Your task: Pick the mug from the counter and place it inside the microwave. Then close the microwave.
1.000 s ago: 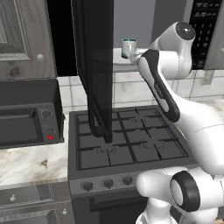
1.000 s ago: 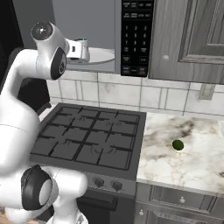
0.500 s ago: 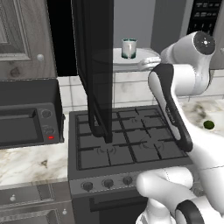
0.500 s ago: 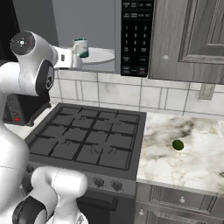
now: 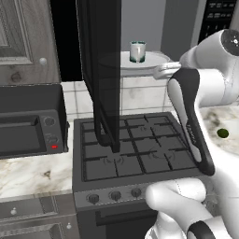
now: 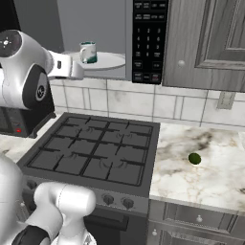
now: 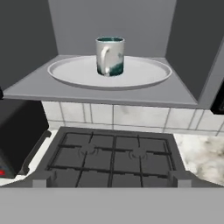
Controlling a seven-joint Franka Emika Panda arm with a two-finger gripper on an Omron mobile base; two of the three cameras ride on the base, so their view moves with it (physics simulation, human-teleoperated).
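The mug (image 5: 137, 51) (image 6: 88, 52) (image 7: 110, 56) stands upright on the white round plate (image 7: 144, 74) inside the microwave (image 6: 148, 40), free of any grip. The microwave's dark glass door (image 5: 100, 70) hangs wide open to the left. My gripper (image 5: 158, 71) (image 6: 80, 71) hovers just outside the microwave's front edge, a little below and in front of the mug, holding nothing. Its fingers are spread wide open. The marble counter (image 6: 210, 167) lies right of the stove.
A gas stove (image 5: 135, 149) (image 7: 111, 157) sits under the microwave. A black toaster oven (image 5: 28, 123) with a red light stands on the left counter. A small dark green round object (image 6: 194, 158) (image 5: 223, 133) lies on the right counter. Grey cabinets (image 6: 206, 43) flank the microwave.
My hand has drawn back out of the microwave, away from the mug, and the arm has swung toward the base. The mug stays on the plate.
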